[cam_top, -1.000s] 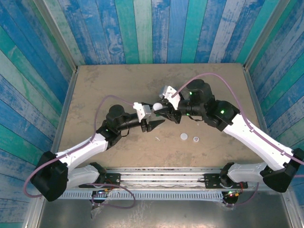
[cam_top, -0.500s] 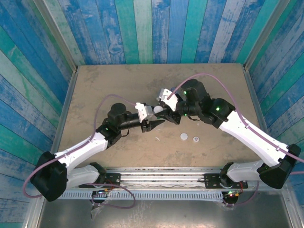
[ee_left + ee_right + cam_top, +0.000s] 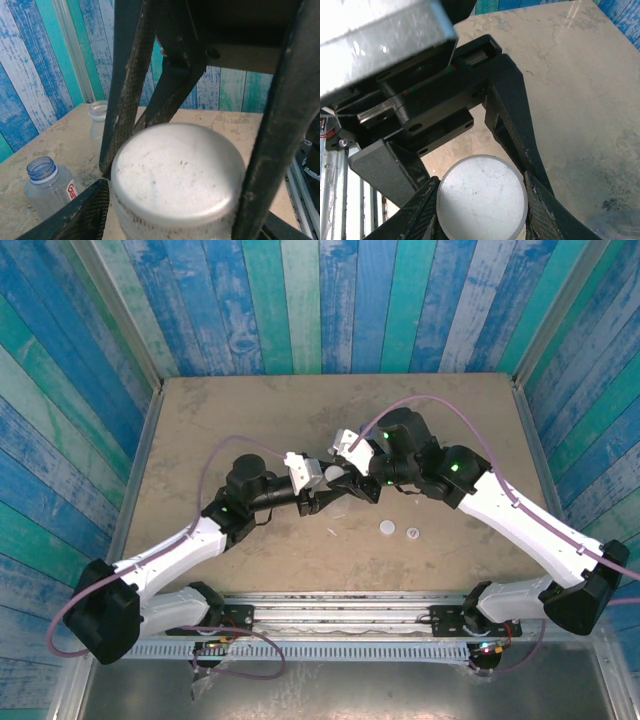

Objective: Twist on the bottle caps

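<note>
Since a second ago the right arm has swung slightly leftward and its wrist has turned, while the left gripper [image 3: 322,500] has barely shifted. Over mid-table the right gripper [image 3: 481,201] is closed across the rim of a white bottle cap [image 3: 177,170]; whether the left one clamps anything beneath, I cannot tell. Light, stiff, smooth-topped, the cap probably grips best on its ribbed edge. Two loose caps [image 3: 387,528] lie near.
</note>
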